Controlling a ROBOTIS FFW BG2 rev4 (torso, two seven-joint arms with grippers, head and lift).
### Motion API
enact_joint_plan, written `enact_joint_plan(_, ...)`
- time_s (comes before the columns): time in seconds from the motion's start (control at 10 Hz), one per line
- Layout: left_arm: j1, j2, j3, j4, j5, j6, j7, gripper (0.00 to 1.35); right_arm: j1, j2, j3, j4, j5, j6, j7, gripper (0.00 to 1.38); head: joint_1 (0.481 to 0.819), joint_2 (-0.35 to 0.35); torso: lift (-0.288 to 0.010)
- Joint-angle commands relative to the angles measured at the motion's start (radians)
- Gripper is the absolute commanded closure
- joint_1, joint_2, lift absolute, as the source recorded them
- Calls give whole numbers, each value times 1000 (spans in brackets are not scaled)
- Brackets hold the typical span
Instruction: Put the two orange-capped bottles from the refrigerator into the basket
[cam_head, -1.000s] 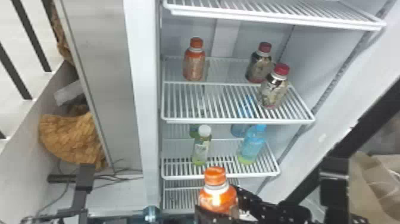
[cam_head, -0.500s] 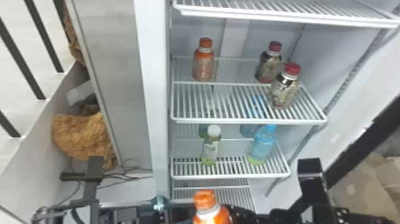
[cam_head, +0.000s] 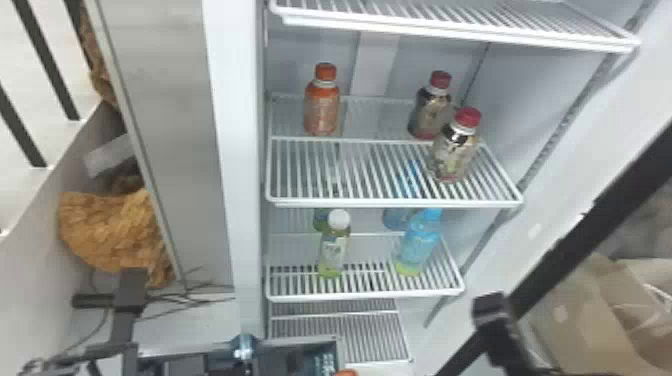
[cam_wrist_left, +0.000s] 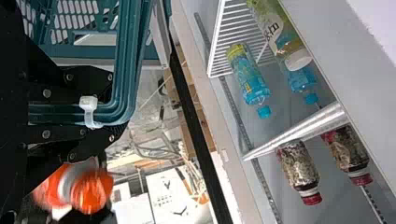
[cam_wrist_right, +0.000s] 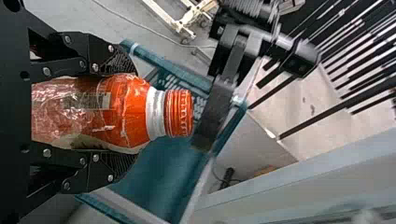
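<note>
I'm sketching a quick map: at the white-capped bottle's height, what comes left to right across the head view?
Brown bundle, grey panel, white refrigerator post, white-capped bottle, blue-capped bottle, black bar.

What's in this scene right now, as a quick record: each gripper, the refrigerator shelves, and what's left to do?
right gripper: shut on an orange-capped plastic bottle
left gripper: shut on the rim of the teal plastic basket
upper wire shelf: second orange-capped bottle upright at left; two red-capped dark bottles at right
lower wire shelf: white-capped green bottle, blue-capped blue bottle, others behind
left to do: release the held bottle into the basket; fetch the second
</note>
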Motion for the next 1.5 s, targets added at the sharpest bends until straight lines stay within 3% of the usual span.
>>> enact_joint_plan(0.0, -7, 0, -8, 0, 2, 1, 0, 1207, -74, 5, 41, 161, 9, -11, 29, 911, 695, -197, -40)
enact_joint_plan(0.2, -12, 0, -18, 2, 6, 1, 0, 1207, -121, 22, 57, 271, -11, -48, 47, 911, 695, -194, -40)
enact_joint_plan(0.5, -17, -1, -20, 5, 6, 1, 0, 1207, -180, 22, 91, 355, -35, -92, 47, 912, 695, -178, -40)
enact_joint_plan(0.7, -22, -1, -30, 10, 10, 1, 0, 1207, -256, 28, 122, 517, -70, -136, 66, 911, 695, -154, -40)
enact_joint_plan(0.9, -26, -1, -34, 15, 12, 1, 0, 1207, -295, 31, 136, 588, -66, -151, 92, 906, 695, -141, -40)
enact_joint_plan(1.0, -24, -1, -34, 17, 14, 1, -2, 1207, -298, 31, 136, 590, -64, -158, 93, 710, 695, -140, -40)
enact_joint_plan(1.2, -24, 0, -34, 17, 14, 1, -3, 1207, -290, 32, 130, 561, -54, -185, 93, 150, 695, -138, -40)
enact_joint_plan(1.3, -24, 0, -32, 17, 14, 1, -3, 1207, -280, 34, 120, 536, -46, -193, 92, 45, 695, -135, -40)
enact_joint_plan(1.4, -22, 0, -30, 17, 14, 1, -5, 1207, -266, 39, 102, 500, -35, -203, 90, 85, 695, -135, -40)
